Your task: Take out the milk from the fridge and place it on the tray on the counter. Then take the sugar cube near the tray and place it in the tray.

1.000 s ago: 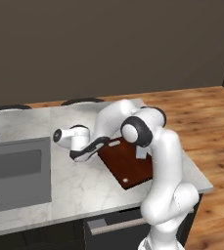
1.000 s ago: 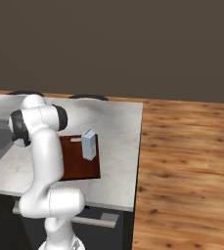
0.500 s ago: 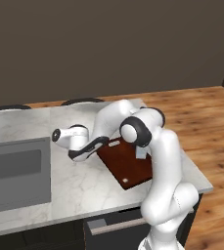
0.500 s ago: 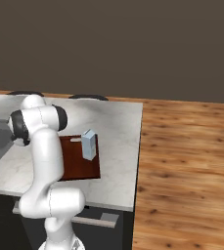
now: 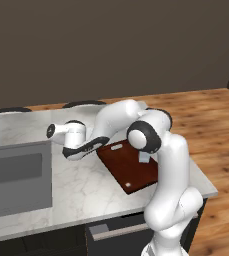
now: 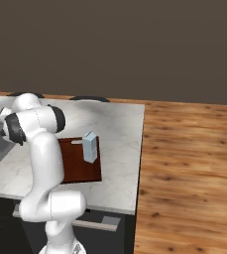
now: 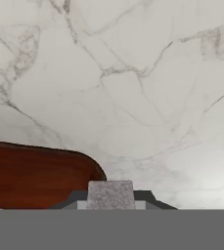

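Milk (image 5: 144,156) half hidden behind robot elbow.

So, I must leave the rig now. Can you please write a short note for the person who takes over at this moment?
Gripper: shut on the sugar cube, low at the counter, just beside one end of the tray. Whether the cube is lifted off the stone cannot be told.
Milk: stands upright on the tray, near its right edge.
Done: milk is on the tray; sugar cube is gripped.
Left: lift the cube, carry it over the tray, set it down on a bare part away from the milk, then open and pull back.
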